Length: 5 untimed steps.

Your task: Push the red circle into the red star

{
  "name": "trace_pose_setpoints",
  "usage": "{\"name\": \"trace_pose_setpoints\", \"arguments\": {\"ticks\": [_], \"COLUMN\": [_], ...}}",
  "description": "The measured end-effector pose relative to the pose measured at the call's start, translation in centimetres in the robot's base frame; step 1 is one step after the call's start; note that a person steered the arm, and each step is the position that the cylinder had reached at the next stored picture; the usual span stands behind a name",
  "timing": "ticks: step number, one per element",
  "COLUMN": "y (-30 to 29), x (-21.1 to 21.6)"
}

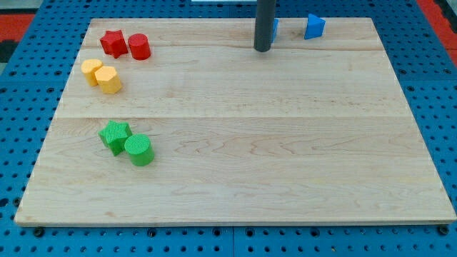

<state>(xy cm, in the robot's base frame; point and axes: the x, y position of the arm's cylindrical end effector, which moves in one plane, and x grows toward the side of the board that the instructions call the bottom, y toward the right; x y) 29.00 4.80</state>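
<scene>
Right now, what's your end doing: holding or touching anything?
My tip: a bare rod, no gripper, holding nothing; it rests at the view's top, beside a partly hidden blue block, far right of the red circle and red star.

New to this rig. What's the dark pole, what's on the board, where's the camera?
One picture, from one camera looking down at a pale wooden board; the camera is fixed, not on the arm. The dark pole is the robot arm's rod; there is no gripper, so nothing is held. My tip only pushes. It sits near the view's top, right beside a partly hidden blue block; a second blue block lies further right. At top left, the red circle sits against the red star. Below them: two yellow blocks, then a green star and green cylinder.
</scene>
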Motion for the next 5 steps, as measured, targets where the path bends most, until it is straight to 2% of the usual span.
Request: {"name": "trace_pose_setpoints", "arguments": {"ticks": [2, 5], "y": [-17.7, -17.7], "x": [1.6, 1.6]}}
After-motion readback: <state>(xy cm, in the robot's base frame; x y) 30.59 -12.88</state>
